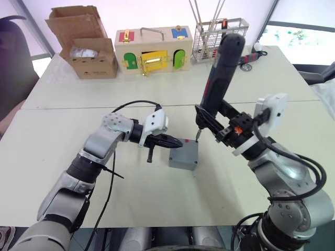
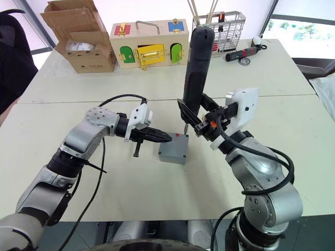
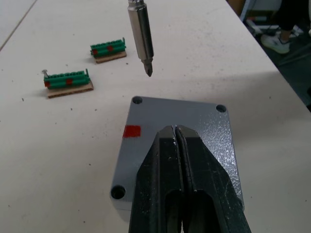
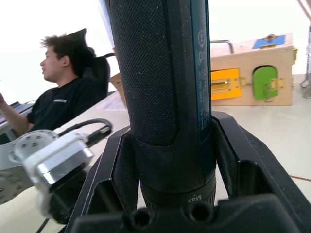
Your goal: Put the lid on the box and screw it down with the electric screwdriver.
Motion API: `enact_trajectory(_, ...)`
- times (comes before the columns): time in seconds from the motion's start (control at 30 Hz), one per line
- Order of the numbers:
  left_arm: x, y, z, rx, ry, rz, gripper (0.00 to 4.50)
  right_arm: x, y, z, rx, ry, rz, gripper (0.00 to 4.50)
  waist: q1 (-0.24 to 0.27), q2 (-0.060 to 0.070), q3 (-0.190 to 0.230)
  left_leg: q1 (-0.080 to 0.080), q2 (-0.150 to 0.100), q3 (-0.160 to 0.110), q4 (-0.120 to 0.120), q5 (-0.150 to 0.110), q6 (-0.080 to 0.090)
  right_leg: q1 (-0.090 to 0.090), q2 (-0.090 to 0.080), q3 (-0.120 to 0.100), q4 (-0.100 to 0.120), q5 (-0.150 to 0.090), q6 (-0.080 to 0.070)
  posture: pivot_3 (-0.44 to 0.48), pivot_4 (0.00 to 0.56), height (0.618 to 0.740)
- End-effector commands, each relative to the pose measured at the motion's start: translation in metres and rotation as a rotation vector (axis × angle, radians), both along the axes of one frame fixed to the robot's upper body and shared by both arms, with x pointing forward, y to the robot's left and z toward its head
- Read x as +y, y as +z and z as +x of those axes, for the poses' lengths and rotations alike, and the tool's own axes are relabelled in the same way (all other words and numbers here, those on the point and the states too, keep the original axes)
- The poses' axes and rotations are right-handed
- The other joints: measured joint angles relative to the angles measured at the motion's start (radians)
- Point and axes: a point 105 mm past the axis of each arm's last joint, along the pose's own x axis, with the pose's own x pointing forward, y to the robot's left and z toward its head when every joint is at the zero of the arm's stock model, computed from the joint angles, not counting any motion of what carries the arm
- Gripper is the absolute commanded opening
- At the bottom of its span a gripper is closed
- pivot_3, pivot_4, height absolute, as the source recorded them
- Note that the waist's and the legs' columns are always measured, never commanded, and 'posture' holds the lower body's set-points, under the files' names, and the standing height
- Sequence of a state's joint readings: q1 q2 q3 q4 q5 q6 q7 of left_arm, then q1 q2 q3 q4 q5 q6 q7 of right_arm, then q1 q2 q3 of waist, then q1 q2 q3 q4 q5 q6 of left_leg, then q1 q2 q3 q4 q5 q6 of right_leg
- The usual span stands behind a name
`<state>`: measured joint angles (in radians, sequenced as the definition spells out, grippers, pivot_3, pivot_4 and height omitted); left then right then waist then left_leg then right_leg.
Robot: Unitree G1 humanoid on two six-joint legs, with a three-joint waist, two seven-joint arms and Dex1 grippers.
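My left gripper (image 3: 176, 133) has its two black fingers pressed together, their tips above the lid (image 3: 194, 127), which sits closed on the box (image 1: 183, 155) near the middle of the near table (image 1: 47, 157). A small red mark (image 3: 131, 131) shows at the lid's edge, and dark screw holes sit in its corners. My right gripper (image 2: 198, 124) is clamped around the lower body of the electric screwdriver (image 1: 221, 73), which I hold nearly upright, leaning a little to the right at its top. Its metal bit (image 3: 140, 35) points down and hangs just above the table, close beside the far corner of the lid, not touching it. Beyond the box, two green terminal strips (image 3: 68, 81) lie on the table. On the far table stand a cardboard box (image 1: 84, 42) at the left, a wooden box with coloured doors (image 1: 153, 50) beside it, and a wire rack (image 1: 217, 32) further right, with a black-and-red hand tool (image 2: 244, 54) lying near the rack. A person in a black shirt (image 4: 63, 97) sits off to the left.
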<state>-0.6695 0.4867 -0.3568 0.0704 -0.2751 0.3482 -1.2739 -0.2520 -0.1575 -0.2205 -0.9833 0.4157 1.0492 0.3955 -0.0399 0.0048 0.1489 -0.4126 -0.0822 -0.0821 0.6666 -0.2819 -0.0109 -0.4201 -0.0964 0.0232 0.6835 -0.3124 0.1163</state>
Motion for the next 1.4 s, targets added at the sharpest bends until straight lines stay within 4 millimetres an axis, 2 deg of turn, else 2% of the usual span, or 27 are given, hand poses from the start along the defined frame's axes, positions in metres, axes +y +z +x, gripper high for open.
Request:
enact_trajectory(0.03, 0.001, -0.007, -0.003, -0.037, -0.029, 0.041, 0.00, 0.003, 0.014, -0.013, -0.116, 0.013, -0.016, 1.89, 0.001, 0.000, 0.000, 0.000, 0.000, 0.000, 0.000, 0.000, 0.000, 0.000, 0.000, 0.000, 0.000, 0.000, 0.000, 0.000, 0.150, 0.740)
enact_trajectory(0.23, 0.003, -0.009, -0.003, -0.044, -0.034, 0.052, 0.00, 0.007, 0.007, -0.011, -0.111, 0.024, -0.019, 1.89, 0.001, 0.000, 0.000, 0.001, 0.001, 0.000, 0.000, 0.000, 0.000, 0.001, 0.001, 0.000, 0.000, 0.000, 0.000, 0.000, 0.150, 0.740)
enact_trajectory(0.7, 0.000, -0.005, -0.005, -0.059, -0.027, 0.047, 0.00, -0.002, -0.009, 0.004, -0.110, -0.020, -0.046, 1.89, 0.005, 0.000, 0.000, 0.003, 0.001, 0.000, 0.000, 0.000, 0.000, 0.005, 0.001, 0.000, -0.002, 0.000, 0.000, 0.000, 0.150, 0.740)
enact_trajectory(1.07, -0.001, -0.003, -0.004, -0.065, -0.024, 0.045, 0.00, -0.001, -0.007, 0.007, -0.135, -0.023, -0.032, 1.89, 0.007, 0.000, 0.000, 0.004, 0.001, -0.001, 0.000, 0.000, 0.000, 0.006, 0.001, 0.000, -0.002, 0.000, 0.000, 0.000, 0.150, 0.740)
enact_trajectory(1.23, 0.000, -0.003, -0.004, -0.062, -0.017, 0.045, 0.00, 0.000, -0.012, 0.009, -0.112, -0.015, -0.030, 1.89, 0.007, 0.000, 0.000, 0.004, 0.001, -0.001, 0.000, 0.000, 0.000, 0.006, 0.001, 0.000, -0.002, 0.000, 0.000, 0.000, 0.150, 0.740)
enact_trajectory(1.4, -0.001, -0.003, -0.004, -0.062, -0.017, 0.045, 0.00, 0.008, -0.034, 0.005, -0.025, 0.039, -0.084, 1.89, 0.008, 0.000, 0.000, 0.005, 0.001, -0.001, 0.000, 0.000, 0.000, 0.007, 0.001, 0.000, -0.002, 0.000, 0.000, 0.000, 0.150, 0.740)
